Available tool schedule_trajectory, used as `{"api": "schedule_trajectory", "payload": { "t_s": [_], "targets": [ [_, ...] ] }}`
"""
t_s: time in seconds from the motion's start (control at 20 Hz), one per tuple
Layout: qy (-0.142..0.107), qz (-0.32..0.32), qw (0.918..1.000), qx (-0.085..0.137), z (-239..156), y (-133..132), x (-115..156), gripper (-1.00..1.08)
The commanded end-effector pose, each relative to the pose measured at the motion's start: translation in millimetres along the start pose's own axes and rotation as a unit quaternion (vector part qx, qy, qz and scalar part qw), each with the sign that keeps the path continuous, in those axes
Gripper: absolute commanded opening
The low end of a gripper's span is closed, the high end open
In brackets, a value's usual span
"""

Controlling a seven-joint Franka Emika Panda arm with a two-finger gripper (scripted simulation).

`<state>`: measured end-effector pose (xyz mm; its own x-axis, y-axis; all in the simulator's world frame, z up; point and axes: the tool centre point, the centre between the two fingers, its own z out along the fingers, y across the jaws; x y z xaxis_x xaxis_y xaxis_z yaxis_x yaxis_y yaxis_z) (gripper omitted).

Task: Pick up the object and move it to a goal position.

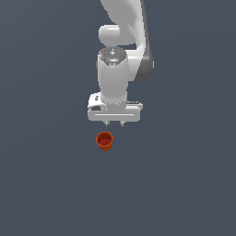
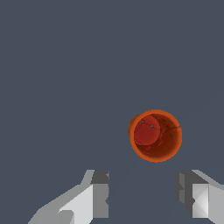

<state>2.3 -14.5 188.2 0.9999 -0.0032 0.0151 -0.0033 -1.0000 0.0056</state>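
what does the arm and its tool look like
The arm is glossy white with rounded links and dark grey joint sections, plus a grey cap on one joint. The tool has a wide white body and two short, blocky light-grey fingers with darker inner pads.

An orange-red cup stands on the floor (image 1: pixel 46 184): one flat, dull slate-blue surface (no seams, marks or edges showing) filling both views out to every side, evenly lit, with no visible corners.
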Motion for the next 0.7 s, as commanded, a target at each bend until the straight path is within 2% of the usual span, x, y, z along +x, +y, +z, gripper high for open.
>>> {"api": "schedule_trajectory", "payload": {
  "t_s": [0.0, 0.35, 0.65],
  "targets": [
    [-0.001, 0.002, 1.0000, 0.000, 0.4, 0.4, 0.4, 0.28],
    [-0.015, 0.038, 0.9991, 0.007, 5.9, 5.1, 6.4, 0.28],
    [-0.042, 0.100, 0.9939, 0.020, 16.0, 13.1, 16.2, 0.28]
  ]
}}
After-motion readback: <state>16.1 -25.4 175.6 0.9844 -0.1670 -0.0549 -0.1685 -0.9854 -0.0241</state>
